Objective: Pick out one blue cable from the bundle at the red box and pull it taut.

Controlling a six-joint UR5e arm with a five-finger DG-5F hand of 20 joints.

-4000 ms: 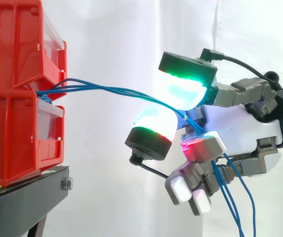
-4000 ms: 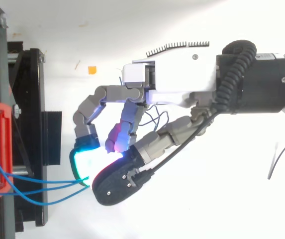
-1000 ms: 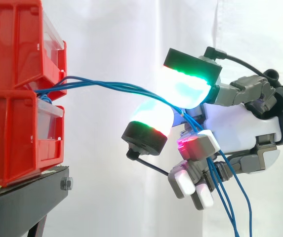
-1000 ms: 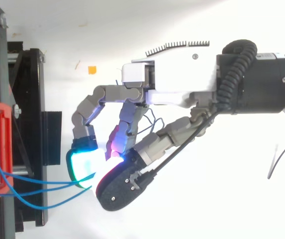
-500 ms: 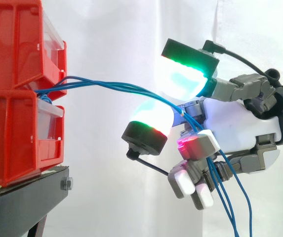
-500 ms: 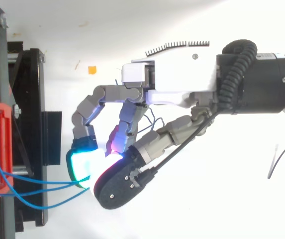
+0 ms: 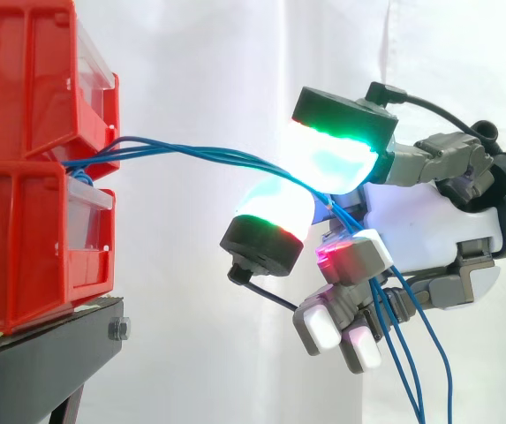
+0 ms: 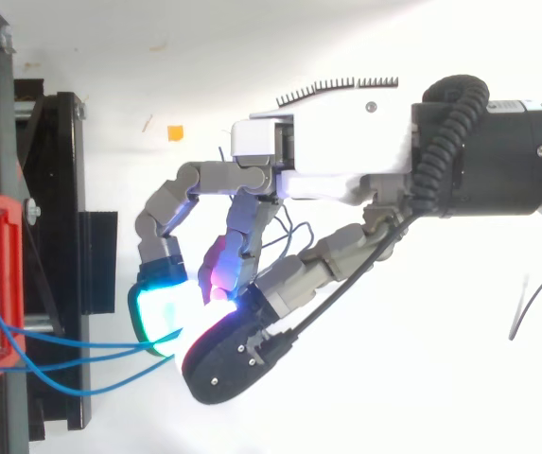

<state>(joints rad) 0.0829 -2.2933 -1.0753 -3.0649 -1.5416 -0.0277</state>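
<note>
Fingers (image 7: 332, 155) curled, pinching blue cables (image 7: 191, 153) running from red box (image 7: 23, 159).

Robot lab: white curtain (image 7: 200, 71), red bins (image 7: 23, 221) on black stand (image 7: 41, 353).

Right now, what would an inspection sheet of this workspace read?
Surface: black stand, carrying the stacked red bins.
Job's things: blue cables leave from between the bins, several together, none singled out.
Clutter: orange scrap on the white surface.
Hand: the hand is curled, its glowing pads closed round the cables.
Cables: sagging, not taut; their loose ends hang below the hand.
Surroundings: white curtain.
</note>
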